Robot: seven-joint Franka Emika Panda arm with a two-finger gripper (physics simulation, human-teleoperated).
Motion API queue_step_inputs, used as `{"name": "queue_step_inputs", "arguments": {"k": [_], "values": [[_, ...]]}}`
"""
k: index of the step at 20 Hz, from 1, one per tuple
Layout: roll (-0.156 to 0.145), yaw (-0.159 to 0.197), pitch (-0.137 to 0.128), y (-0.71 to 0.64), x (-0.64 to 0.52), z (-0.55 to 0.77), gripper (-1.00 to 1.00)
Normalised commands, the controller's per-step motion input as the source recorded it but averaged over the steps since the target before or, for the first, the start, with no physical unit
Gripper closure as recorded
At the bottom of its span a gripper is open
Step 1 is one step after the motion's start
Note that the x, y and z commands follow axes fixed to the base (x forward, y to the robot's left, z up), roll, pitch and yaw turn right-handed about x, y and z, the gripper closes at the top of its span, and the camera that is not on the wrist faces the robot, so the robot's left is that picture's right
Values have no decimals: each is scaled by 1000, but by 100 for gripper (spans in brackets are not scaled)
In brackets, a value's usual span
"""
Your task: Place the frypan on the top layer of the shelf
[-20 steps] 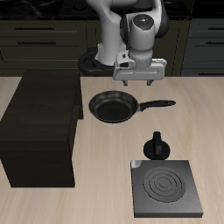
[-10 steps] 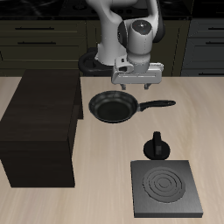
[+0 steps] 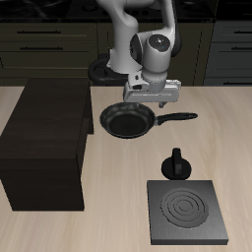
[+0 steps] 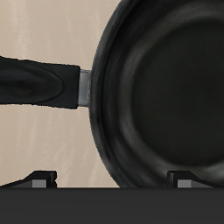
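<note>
Fingers (image 3: 152, 102): two short dark tips hanging apart under the grey wrist block, gripping nothing, hovering just above the pan near where bowl meets handle, upper centre of the exterior frame. In the wrist view the two finger pads (image 4: 40, 179) are showing spread wide, with the pan between them and below.

Round black shallow frypan with a long straight black handle (image 3: 129, 120): sitting flat on the pale wood-grain bench (image 3: 118, 212), centre of the exterior frame, handle pointing toward the frame's right. Wrist view is filling with its glossy dark bowl (image 4: 166, 92), plus the handle's grey metal neck.

Large dark brown-black boxy wooden shelf (image 3: 47, 138): standing at the left of the exterior frame, just beside the pan's rim, flat top bare.

Small black knobbed pot-like item (image 3: 176, 165): lower right of centre, apart from the pan. Flat dark square stove plate with concentric rings (image 3: 185, 212): lower right, just below the knobbed item.
</note>
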Motion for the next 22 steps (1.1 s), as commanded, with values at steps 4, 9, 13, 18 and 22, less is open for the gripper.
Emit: {"name": "queue_step_inputs", "arguments": {"k": [4,9,13,18,22], "values": [[19,13,46,12,16,-280,-100],[7,1,24,-44,47,-184,-100],[-7,-10,70,-106,234,-424,-100],[33,-27,113,-95,254,-416,-100],[12,-41,111,-47,48,-384,100]]}}
